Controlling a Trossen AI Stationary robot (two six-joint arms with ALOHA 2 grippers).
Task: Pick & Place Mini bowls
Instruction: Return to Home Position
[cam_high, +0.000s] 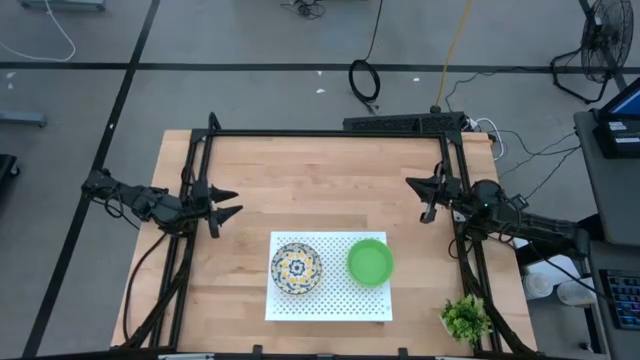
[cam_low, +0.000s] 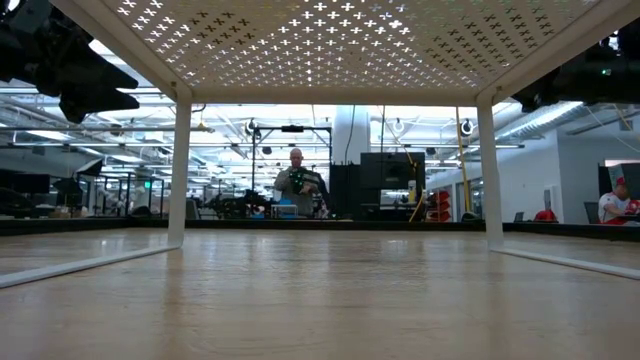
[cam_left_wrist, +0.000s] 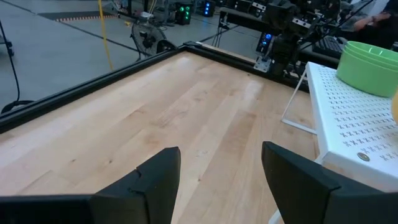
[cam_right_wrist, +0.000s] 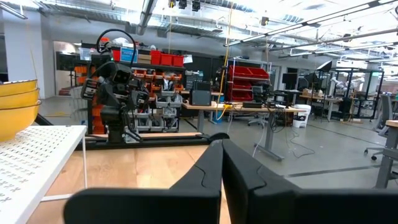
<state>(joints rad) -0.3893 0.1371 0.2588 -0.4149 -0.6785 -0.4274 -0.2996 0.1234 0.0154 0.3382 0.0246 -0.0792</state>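
By left table (cam_high: 330, 190) edge: left gripper (cam_high: 236, 203), fingers (cam_left_wrist: 155, 180) apart. By right edge: right gripper (cam_high: 415, 185), fingers (cam_right_wrist: 205, 171) together.

Green bowl (cam_left_wrist: 371, 65) on white shelf (cam_left_wrist: 348, 124)

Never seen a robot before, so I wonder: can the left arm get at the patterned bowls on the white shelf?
Probably yes. The left tool is open beside the shelf; the patterned bowls sit on top, at the end nearer it, with nothing over them or in between.
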